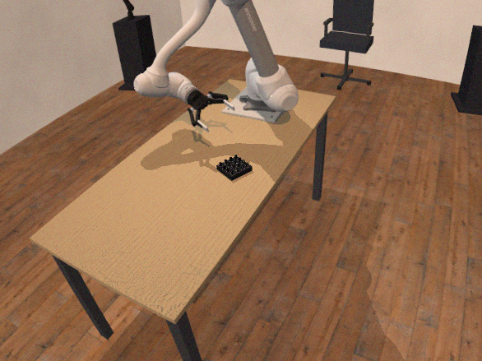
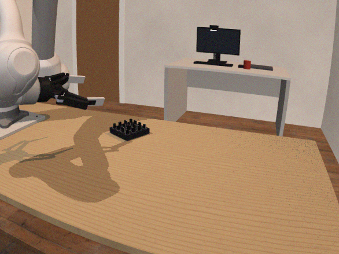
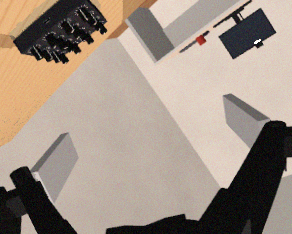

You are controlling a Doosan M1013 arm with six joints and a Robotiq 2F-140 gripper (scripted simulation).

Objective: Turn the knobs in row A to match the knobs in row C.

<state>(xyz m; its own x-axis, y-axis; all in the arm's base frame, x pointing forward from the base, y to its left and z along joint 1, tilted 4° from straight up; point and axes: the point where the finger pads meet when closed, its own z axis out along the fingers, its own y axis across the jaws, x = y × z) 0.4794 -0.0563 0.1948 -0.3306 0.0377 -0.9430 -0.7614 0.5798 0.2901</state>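
Observation:
The knob box (image 1: 234, 167) (image 2: 131, 129) (image 3: 59, 26) is a small black square box with rows of black knobs. It stands on the wooden table (image 1: 156, 229) (image 2: 202, 170), a little right of the middle in the top view. The knob lines and marks are too small to read. My gripper (image 1: 217, 116) (image 2: 90, 90) (image 3: 147, 128) is open and empty. It hangs in the air near the arm's base, well apart from the box, with its fingers pointing roughly sideways.
The arm's base plate (image 1: 252, 112) (image 2: 17, 121) sits at the far end of the table. A white desk (image 2: 225, 77) with a monitor and a red cup stands beyond the table. A black chair (image 1: 349, 32) stands on the floor.

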